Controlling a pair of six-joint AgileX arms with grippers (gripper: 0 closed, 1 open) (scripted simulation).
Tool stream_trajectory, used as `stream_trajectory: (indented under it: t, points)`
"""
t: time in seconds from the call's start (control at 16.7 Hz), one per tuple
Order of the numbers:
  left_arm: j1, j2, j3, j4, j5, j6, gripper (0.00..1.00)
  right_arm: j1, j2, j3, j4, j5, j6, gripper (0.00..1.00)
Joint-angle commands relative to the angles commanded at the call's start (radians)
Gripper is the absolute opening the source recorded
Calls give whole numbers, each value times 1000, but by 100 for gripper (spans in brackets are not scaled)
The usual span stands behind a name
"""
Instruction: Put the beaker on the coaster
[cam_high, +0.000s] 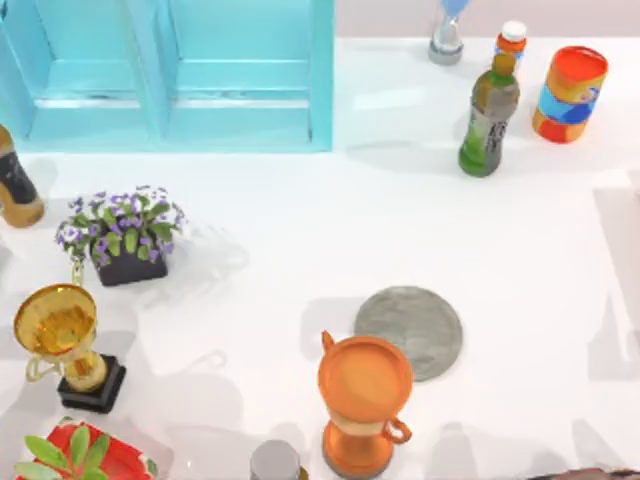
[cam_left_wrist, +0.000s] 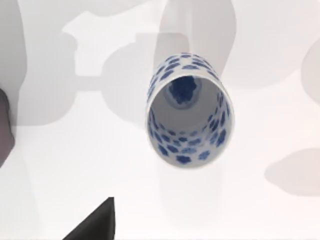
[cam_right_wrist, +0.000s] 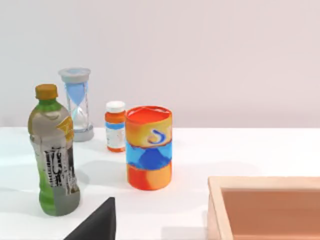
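One beaker (cam_left_wrist: 187, 112): upright, empty, on bare table, off coaster (cam_high: 410, 330). Likely light, rigid, slick, breakable; take mid-wall, across sides. Left gripper (cam_left_wrist: 95, 225) above beaker, right gripper (cam_right_wrist: 95, 225) parked; clench of both: cannot tell.

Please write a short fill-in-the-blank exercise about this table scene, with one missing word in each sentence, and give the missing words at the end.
1. The coaster is flat, round and ____ in colour.
2. The orange jug stands beside the coaster, toward the table's ____ side in the top view.
3. The beaker has ____ speckles on its wall.
4. The green bottle has a ____ cap.

Missing words: grey; bottom; blue; yellow
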Motion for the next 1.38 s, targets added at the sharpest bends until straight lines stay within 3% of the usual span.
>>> stream_trajectory:
  t: [0.24, 0.72, 1.02, 1.38]
  points:
    - [-3, 10, -36, 41, 0, -2, 100, 0, 0, 0, 0, 0, 0, 100]
    - [2, 111, -268, 385, 0, 4, 100, 0, 0, 0, 0, 0, 0, 100]
    - [4, 117, -285, 402, 0, 6, 100, 0, 0, 0, 0, 0, 0, 100]
    - [4, 117, -285, 402, 0, 6, 55, 0, 0, 0, 0, 0, 0, 100]
